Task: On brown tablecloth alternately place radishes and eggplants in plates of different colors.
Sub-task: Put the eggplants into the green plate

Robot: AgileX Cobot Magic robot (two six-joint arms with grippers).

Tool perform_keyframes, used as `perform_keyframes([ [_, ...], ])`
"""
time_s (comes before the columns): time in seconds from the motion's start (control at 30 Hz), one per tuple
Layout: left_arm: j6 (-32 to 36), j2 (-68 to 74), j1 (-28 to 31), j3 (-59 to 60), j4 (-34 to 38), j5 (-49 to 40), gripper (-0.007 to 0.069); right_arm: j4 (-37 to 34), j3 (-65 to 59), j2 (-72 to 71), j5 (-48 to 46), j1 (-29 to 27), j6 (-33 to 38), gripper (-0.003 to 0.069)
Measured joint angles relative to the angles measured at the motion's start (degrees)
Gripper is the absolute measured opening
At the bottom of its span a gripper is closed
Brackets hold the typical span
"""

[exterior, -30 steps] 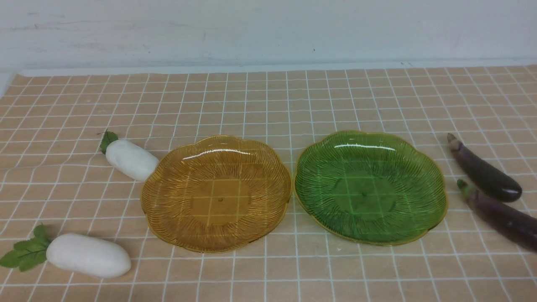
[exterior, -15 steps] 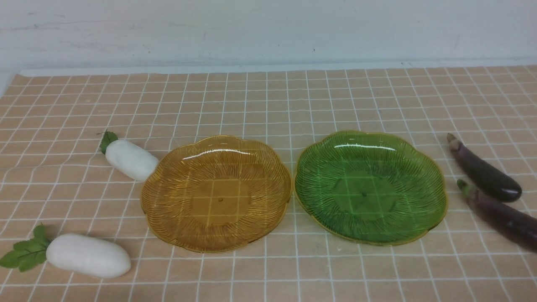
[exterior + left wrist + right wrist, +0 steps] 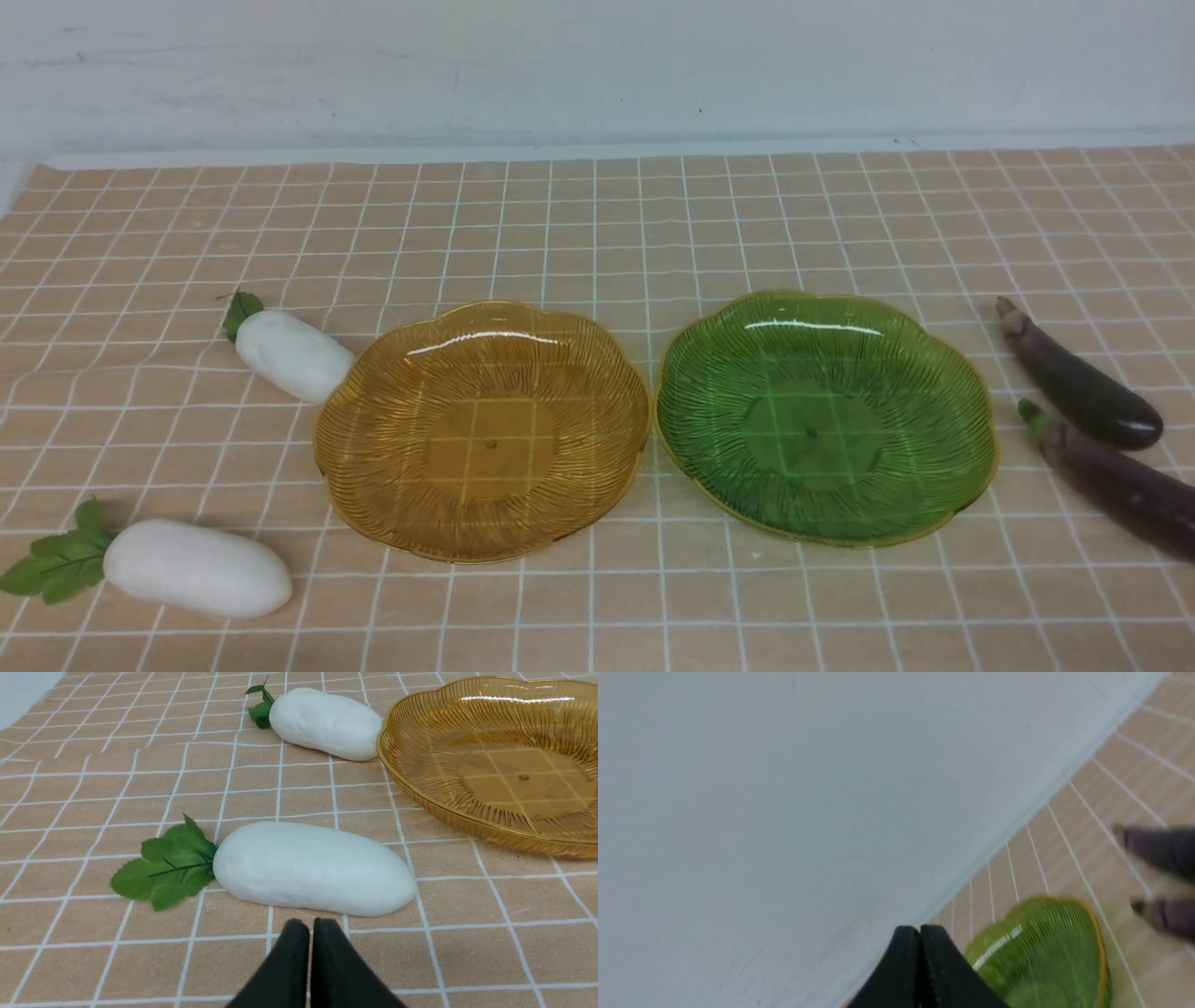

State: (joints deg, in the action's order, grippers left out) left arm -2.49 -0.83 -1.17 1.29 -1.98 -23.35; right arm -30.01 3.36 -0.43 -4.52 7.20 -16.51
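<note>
Currently front view: radishes [image 3: 198, 567] lie on brown tablecloth [image 3: 597, 233] left of empty amber plate [image 3: 481, 429], eggplants [image 3: 1078, 385] right of empty green plate [image 3: 822, 415]. Left wrist: left gripper [image 3: 310, 926] closed, empty, nearest radish [image 3: 313, 868] just ahead; likely light, smooth, slippery, so grab mid-body. Right wrist: right gripper [image 3: 920, 933] closed, empty.

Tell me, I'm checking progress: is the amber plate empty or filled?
Empty. Only the tablecloth grid shows through the amber plate; the near radish and far radish lie outside it.
</note>
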Motion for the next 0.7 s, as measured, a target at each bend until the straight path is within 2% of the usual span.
perform_keyframes([
  [0.17, 0.00, 0.00, 0.00, 0.00, 0.00, 0.00, -0.0003, 3.70, 11.59, 5.27, -3.43, 0.00, 8.74, -0.0011],
  [0.3, 0.00, 0.00, 0.00, 0.00, 0.00, 0.00, -0.0003, 8.32, 23.75, 18.48, -19.70, 0.00, 12.80, -0.0011],
  [0.47, 0.00, 0.00, 0.00, 0.00, 0.00, 0.00, -0.0003, 14.44, 29.91, 38.30, -39.82, 0.00, 10.91, -0.0011],
  [0.63, 0.00, 0.00, 0.00, 0.00, 0.00, 0.00, -0.0003, 22.98, 35.45, 59.64, -44.52, 0.00, 6.81, -0.0011],
  [0.7, 0.00, 0.00, 0.00, 0.00, 0.00, 0.00, -0.0003, 24.41, 37.98, 63.66, -45.03, -0.23, 6.72, -0.0011],
])
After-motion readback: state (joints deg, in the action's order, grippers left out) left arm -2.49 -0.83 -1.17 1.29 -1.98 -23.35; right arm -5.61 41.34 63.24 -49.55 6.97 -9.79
